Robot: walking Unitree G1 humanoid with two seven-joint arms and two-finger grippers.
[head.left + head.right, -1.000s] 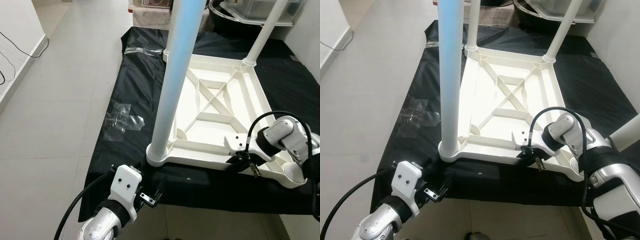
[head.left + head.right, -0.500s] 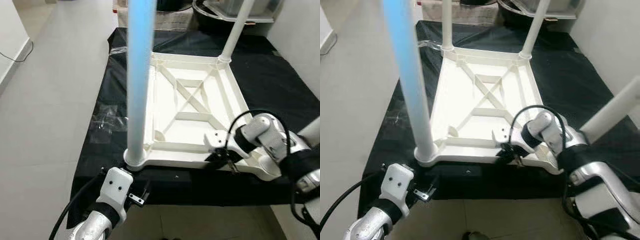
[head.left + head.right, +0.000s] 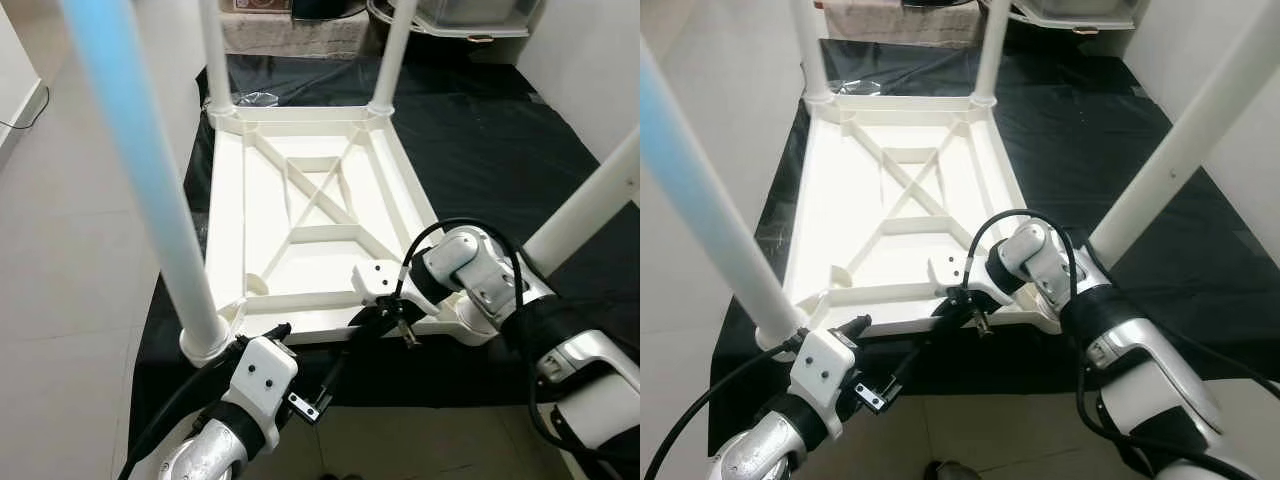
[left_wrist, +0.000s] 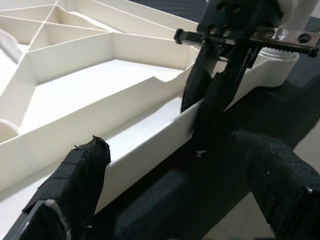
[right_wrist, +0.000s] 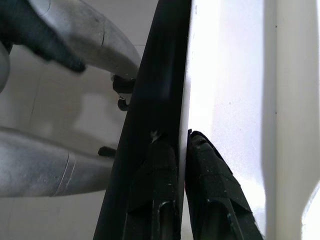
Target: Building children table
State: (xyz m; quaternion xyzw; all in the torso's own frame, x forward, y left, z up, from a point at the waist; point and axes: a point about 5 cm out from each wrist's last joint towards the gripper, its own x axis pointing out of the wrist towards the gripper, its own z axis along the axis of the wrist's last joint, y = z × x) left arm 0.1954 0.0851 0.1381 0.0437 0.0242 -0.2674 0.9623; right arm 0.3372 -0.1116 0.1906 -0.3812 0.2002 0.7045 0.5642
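Note:
A white children's table (image 3: 300,210) lies upside down on a black sheet (image 3: 470,130), its legs pointing up. The near-left leg (image 3: 150,200) and the near-right leg (image 3: 590,200) rise close to me. My right gripper (image 3: 375,318) is shut on the table's near rim (image 5: 186,90); in the right wrist view one finger lies on each side of that thin edge. My left gripper (image 4: 185,165) is open just in front of the same rim. Its fingers (image 4: 80,175) stand wide apart, a short way from the right gripper (image 4: 215,105).
Light floor tiles (image 3: 70,250) run along the sheet's left side. A pale wall (image 3: 590,60) stands at the right. Storage boxes and a dark tub (image 3: 470,15) stand behind the table at the far end.
The table has moved left across the sheet. My right gripper has come closer to the left gripper and keeps its hold.

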